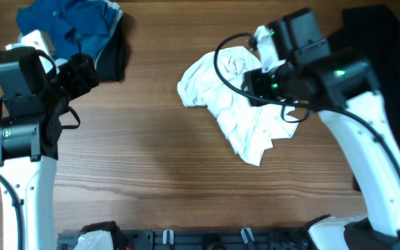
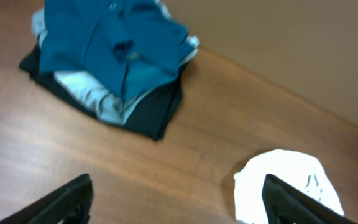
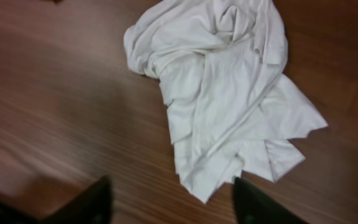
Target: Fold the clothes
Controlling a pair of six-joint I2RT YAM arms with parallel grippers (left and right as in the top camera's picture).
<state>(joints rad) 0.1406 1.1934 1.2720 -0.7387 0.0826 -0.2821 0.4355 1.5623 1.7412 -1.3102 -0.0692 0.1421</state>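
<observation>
A crumpled white garment (image 1: 236, 110) lies on the wooden table, centre right; it also shows in the right wrist view (image 3: 225, 93) and at the lower right of the left wrist view (image 2: 288, 183). My right gripper (image 3: 173, 202) is open and empty, hovering above the garment's near edge; in the overhead view the right arm (image 1: 283, 76) covers part of the cloth. My left gripper (image 2: 176, 202) is open and empty above bare wood. A stack of folded clothes with a blue shirt on top (image 1: 75, 28) sits at the far left, also in the left wrist view (image 2: 114, 59).
A black garment (image 1: 387, 76) lies along the right edge of the table. A rail with clips (image 1: 207, 239) runs along the front edge. The wooden table top (image 1: 144, 139) shows between the two arms.
</observation>
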